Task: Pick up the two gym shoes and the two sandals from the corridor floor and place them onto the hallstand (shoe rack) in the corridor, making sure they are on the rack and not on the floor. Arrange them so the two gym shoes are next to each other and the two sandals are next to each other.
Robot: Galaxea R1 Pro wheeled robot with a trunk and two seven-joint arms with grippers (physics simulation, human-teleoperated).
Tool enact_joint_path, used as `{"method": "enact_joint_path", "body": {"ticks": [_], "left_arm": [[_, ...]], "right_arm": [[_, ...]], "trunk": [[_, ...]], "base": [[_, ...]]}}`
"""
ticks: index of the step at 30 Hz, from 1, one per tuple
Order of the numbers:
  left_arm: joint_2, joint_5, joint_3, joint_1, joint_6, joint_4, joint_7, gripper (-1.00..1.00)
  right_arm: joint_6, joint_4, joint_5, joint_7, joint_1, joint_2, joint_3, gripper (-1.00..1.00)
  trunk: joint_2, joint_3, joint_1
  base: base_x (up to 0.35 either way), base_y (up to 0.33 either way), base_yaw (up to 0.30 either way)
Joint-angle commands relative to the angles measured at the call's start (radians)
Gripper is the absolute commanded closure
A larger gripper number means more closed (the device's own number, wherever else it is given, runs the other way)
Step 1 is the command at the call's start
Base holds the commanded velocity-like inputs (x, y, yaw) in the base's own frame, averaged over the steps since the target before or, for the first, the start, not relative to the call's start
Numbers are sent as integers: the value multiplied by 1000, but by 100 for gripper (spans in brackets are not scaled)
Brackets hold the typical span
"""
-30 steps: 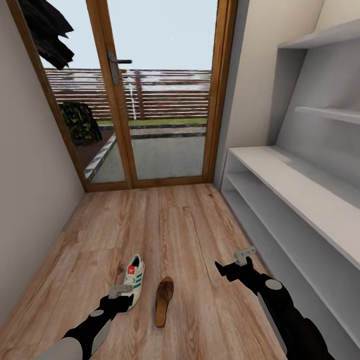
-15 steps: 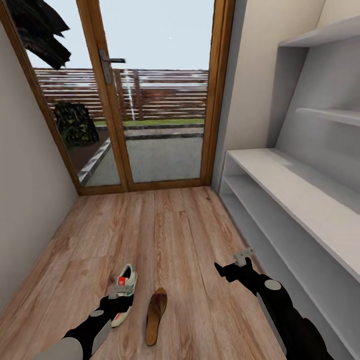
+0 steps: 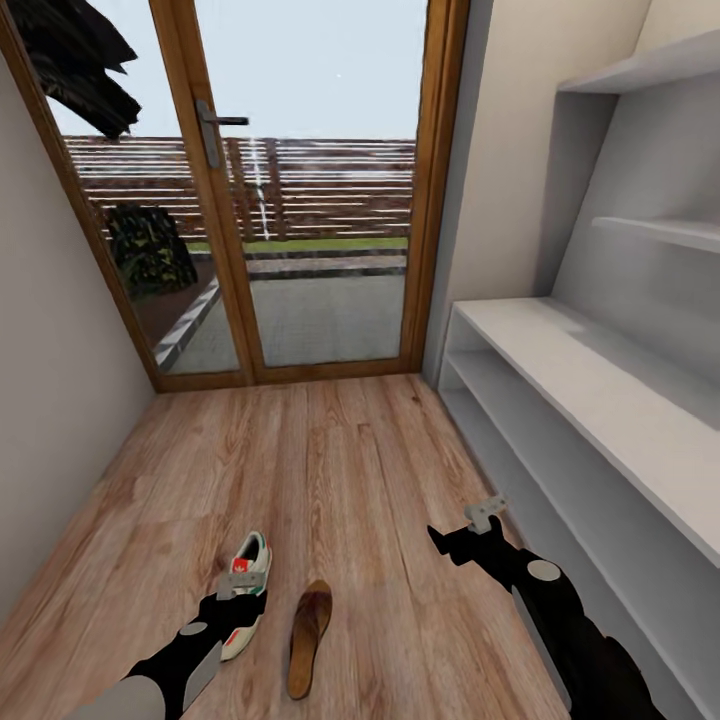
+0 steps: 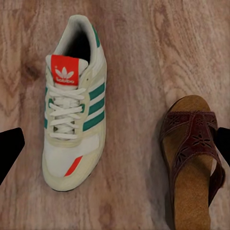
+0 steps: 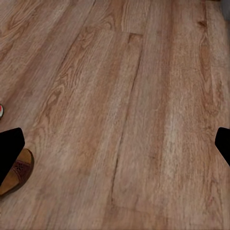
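One gym shoe (image 3: 251, 562) (image 4: 72, 105), white with green stripes and a red tongue tag, lies on the corridor floor (image 3: 330, 470). One brown sandal (image 3: 308, 625) (image 4: 191, 158) lies right beside it, also seen at the edge of the right wrist view (image 5: 14, 175). My left gripper (image 3: 237, 584) (image 4: 115, 143) hovers open above the gap between shoe and sandal, holding nothing. My right gripper (image 3: 485, 515) (image 5: 115, 146) hangs open over bare planks near the hallstand (image 3: 600, 385), whose bench top and shelves hold nothing.
A glazed wooden door (image 3: 300, 200) closes the corridor's far end. A plain wall (image 3: 50, 400) runs along the left and the hallstand's low shelves (image 3: 520, 440) along the right. Open plank floor stretches between the shoes and the door.
The whole head view has swung, so shoe and sandal now sit lower and further left in the picture. Both arms keep their pose and both grippers stay open.
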Motion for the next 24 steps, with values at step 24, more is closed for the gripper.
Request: {"method": "enact_joint_path", "body": {"ticks": [24], "left_arm": [[-1,7,-3,-1,-3,3,-1,-100]], "right_arm": [[5,-7,4,4,-1,2,1,-100]], "trunk": [[-63,-32,34]], "base": [[0,0,-143]]}}
